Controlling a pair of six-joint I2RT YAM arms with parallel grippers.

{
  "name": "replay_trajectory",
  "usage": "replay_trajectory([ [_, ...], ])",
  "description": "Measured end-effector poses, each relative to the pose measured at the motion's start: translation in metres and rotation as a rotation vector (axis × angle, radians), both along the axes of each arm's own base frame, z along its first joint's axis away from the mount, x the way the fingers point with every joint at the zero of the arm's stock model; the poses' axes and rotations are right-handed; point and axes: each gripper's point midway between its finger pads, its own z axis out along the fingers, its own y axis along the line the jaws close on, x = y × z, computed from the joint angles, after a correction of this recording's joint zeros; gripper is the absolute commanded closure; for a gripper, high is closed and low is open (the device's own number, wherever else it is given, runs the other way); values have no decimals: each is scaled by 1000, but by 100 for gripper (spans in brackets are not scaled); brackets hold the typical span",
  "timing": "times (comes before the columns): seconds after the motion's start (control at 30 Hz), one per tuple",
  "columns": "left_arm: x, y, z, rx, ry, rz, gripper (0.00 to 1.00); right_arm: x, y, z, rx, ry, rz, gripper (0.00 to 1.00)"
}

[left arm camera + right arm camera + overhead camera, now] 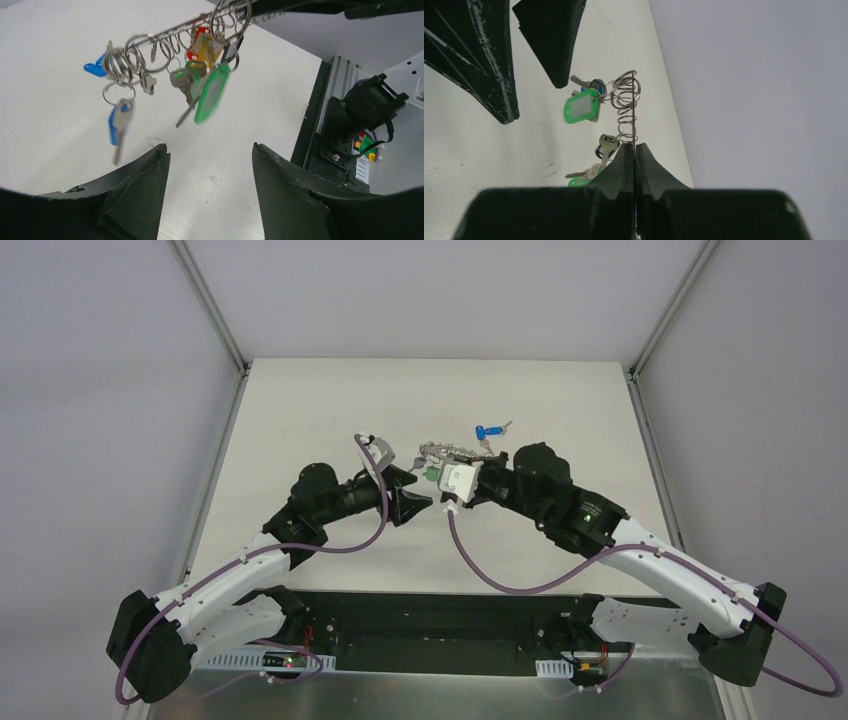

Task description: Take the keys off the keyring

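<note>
The keyring [165, 34] is a thin grey wire held in the air, strung with many small split rings. Several keys hang from it: a blue-headed key [116, 125], a silver key [182, 81] and a green tag [212, 92]. My right gripper [634, 149] is shut on the keyring wire [633, 110], and the green tag [581, 107] hangs beside it. My left gripper [207, 150] is open and empty, just below the hanging keys. In the top view the two grippers, left [420, 490] and right [447, 466], meet at mid-table under the keyring [452, 451].
One loose blue-headed key [487, 430] lies on the white table [300, 420] behind the grippers; it also shows in the left wrist view [95, 67]. The left gripper's fingers [479, 55] show in the right wrist view. The arm bases stand along the near edge.
</note>
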Motion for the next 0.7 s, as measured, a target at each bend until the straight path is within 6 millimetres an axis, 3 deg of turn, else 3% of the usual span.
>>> replay_trajectory([
  [0.4,10,-6,31,-24,-181,-13,42,-3,8,-3,-18,-4,52,100],
  [0.7,21,-13,32,-23,-195,-12,49,-8,12,-4,-14,2,86,100],
])
